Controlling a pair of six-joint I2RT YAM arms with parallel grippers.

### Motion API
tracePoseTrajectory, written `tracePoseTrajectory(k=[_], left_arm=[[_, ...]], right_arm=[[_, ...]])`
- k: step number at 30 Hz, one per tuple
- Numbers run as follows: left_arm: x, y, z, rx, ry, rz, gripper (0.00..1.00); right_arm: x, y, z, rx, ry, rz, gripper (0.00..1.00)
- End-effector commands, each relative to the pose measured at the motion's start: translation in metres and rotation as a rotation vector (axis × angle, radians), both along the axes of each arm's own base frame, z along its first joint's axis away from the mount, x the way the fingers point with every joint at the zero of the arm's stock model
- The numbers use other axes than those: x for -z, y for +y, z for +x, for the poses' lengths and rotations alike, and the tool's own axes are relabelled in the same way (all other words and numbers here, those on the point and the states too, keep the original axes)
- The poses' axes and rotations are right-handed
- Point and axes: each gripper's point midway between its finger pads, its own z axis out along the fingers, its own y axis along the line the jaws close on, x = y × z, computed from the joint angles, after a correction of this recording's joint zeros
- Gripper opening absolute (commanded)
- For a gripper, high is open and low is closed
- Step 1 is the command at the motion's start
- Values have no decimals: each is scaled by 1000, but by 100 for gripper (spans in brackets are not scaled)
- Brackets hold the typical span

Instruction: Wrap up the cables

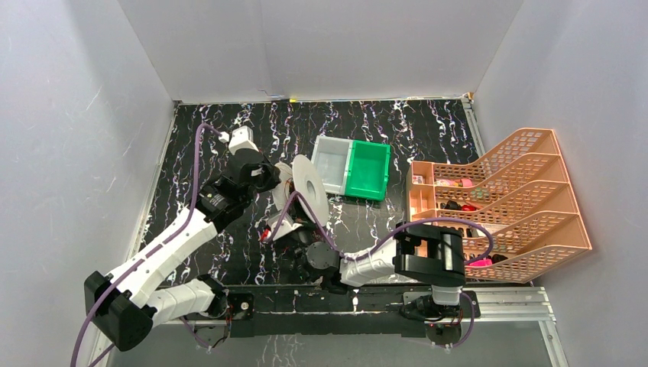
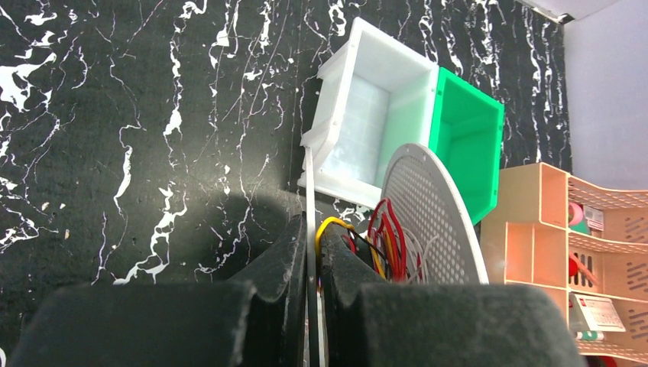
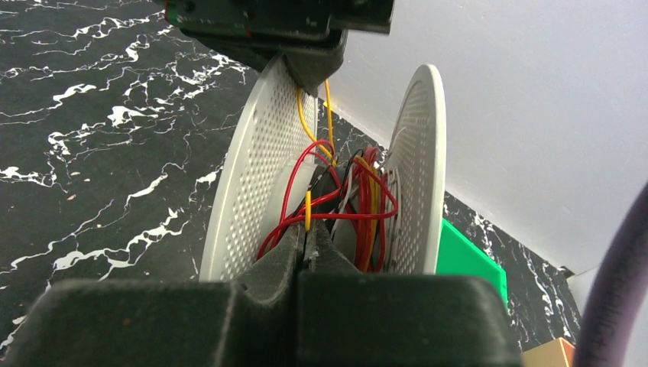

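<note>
Pinching cables [image 3: 308,208] at spool [image 3: 252,176]

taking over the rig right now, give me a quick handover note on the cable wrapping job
Left claw: shut on the rim of one flange of the white spool, holding it on edge.
Right claw: shut on the yellow cable, right at the gap between the two flanges.
Cables: the yellow cable and the red cable sit between the flanges in loose, bulging loops.
Done: some cable is already on the spool.
Left: the loops look slack, so tightening and more winding are probably needed. How much cable remains off the spool cannot be seen.
</note>
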Motion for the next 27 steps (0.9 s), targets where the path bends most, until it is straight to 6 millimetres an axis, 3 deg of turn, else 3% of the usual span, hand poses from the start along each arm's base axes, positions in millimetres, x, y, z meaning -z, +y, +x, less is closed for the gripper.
tracePoseTrajectory(k=[1, 3, 5, 9, 16, 27], left_arm=[[-17, -18, -19, 106, -6, -96, 0], [-19, -19, -20, 113, -9, -110, 0], [-20, -20, -19, 110, -11, -112, 0], [-21, -17, -16, 93, -22, -106, 0], [-25, -7, -6, 39, -52, -59, 0], [-30, 14, 27, -30, -78, -14, 0]], right_arm=[[-32, 3, 13, -5, 30, 183, 0], [-31, 5, 12, -25, 54, 196, 0], [-32, 4, 12, -32, 59, 207, 8], [-29, 0, 10, -33, 74, 213, 14], [-39, -10, 0, -59, 104, 254, 21], [-54, -10, -46, -119, 144, 252, 28]])
